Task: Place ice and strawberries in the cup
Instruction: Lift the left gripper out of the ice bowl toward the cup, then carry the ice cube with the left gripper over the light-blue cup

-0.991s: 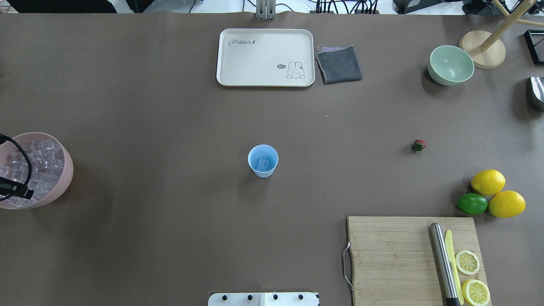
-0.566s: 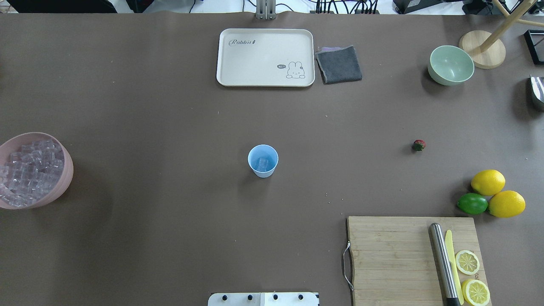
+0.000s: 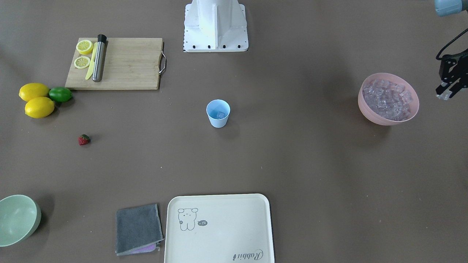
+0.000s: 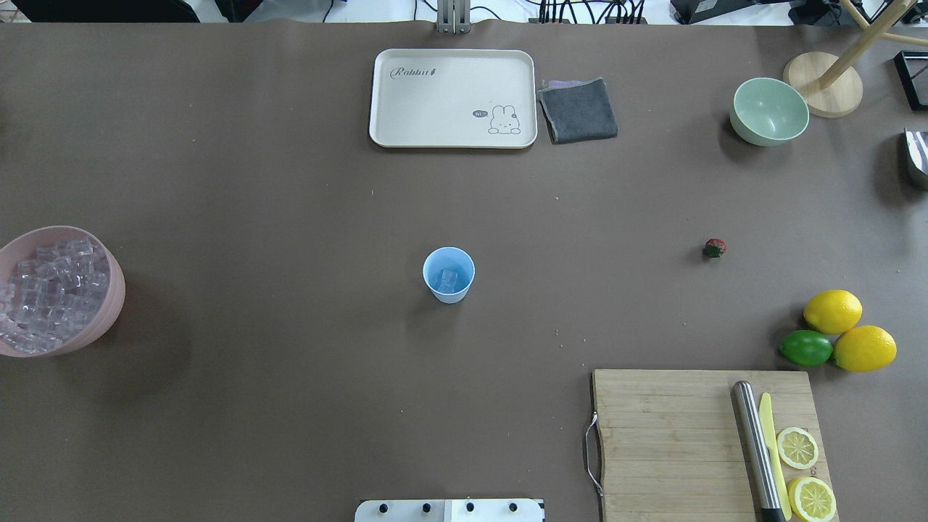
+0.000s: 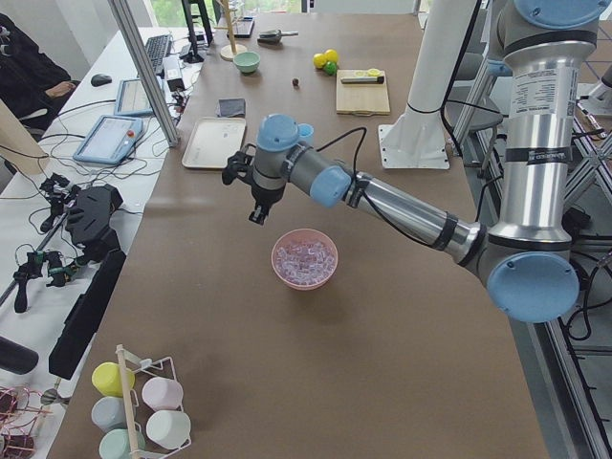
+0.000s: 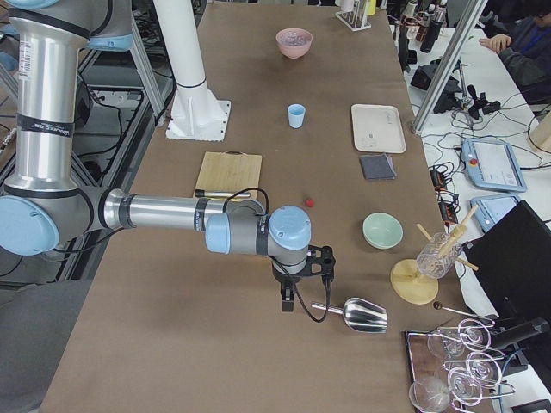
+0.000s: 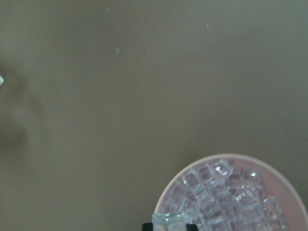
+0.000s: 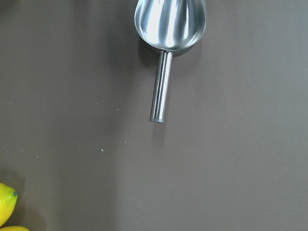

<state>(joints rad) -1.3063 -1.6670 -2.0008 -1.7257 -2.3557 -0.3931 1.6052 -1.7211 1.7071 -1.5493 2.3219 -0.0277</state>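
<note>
One blue cup point(image 4: 449, 293) stands mid-table with one ice cube point(image 4: 449, 278) inside. One strawberry point(image 4: 714, 248) lies well apart. The left gripper point(image 3: 445, 94) clenches a second ice cube point(image 7: 168, 220) beside the pink bowl point(image 3: 387, 122). I cannot tell the right gripper's point(image 6: 287, 303) jaws.

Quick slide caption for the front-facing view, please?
Left gripper holds an ice cube beside the pink bowl; cup holds ice, strawberry on table.
</note>
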